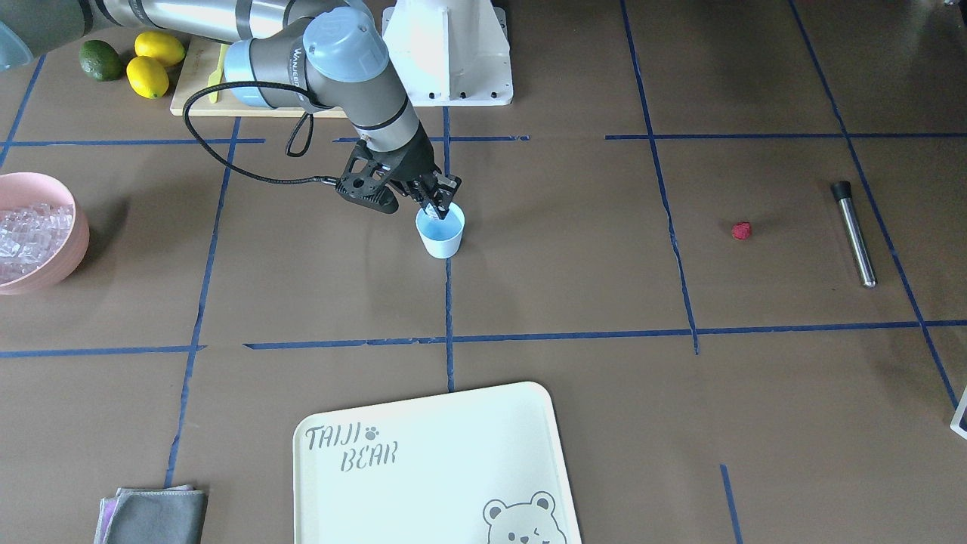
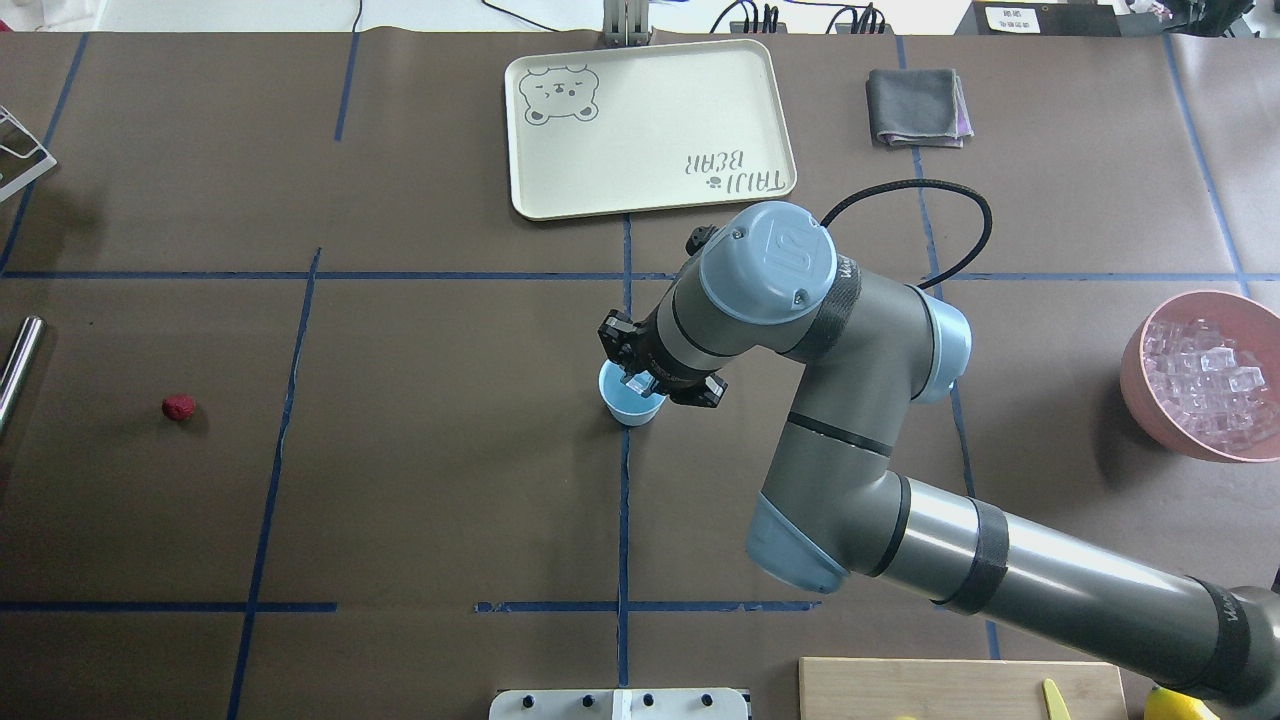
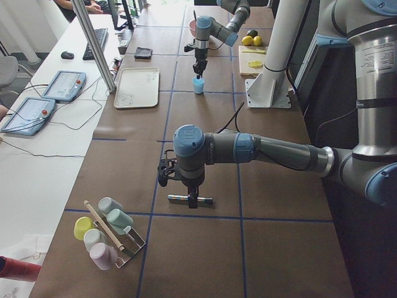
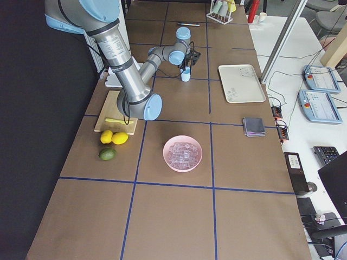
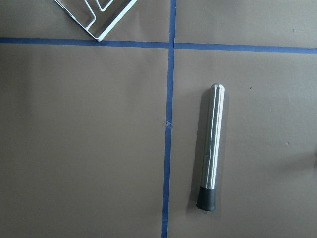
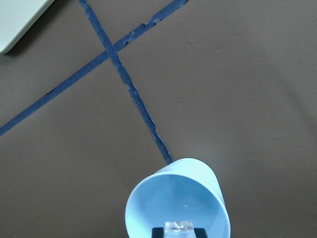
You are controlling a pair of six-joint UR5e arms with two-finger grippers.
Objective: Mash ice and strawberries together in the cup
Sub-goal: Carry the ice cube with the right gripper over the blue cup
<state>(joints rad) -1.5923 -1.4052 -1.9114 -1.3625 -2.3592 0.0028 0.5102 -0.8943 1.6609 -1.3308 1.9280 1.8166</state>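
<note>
One light-blue cup [image 1: 441, 240] stands upright near the middle of the worktop [image 1: 574, 302], on a blue tape line. The right pincer [image 1: 442, 205] hangs just over its mouth, pinching one clear ice cube [image 6: 179, 226] between its tips; the right wrist view shows the cube above the cup's inside.

Taking the cup as the centre of the front-facing view:
- At 9 o'clock, well apart, is one pink bowl [image 1: 68, 261] heaped with ice [image 1: 30, 234], too many pieces to count.
- At 3 o'clock, well apart, one red strawberry [image 1: 742, 230] lies on the bare worktop.
- Just beyond the strawberry is one metal rod [image 1: 854, 234] with a black end.
- At 6 o'clock lies one pale tray [image 1: 453, 438]. It is printed "TAIJI BEAR" with a paw mark, and a bear's face sits in one corner.
- At 10 o'clock are two lemons [image 1: 159, 48] [image 1: 147, 77] and one dark green fruit [image 1: 101, 60], beside one wooden board [image 1: 193, 98].
- At 7 o'clock is one folded grey cloth [image 1: 155, 516].

The left pincer [image 3: 192, 198] appears only in the left side view, above the rod. It is spread wide.
</note>
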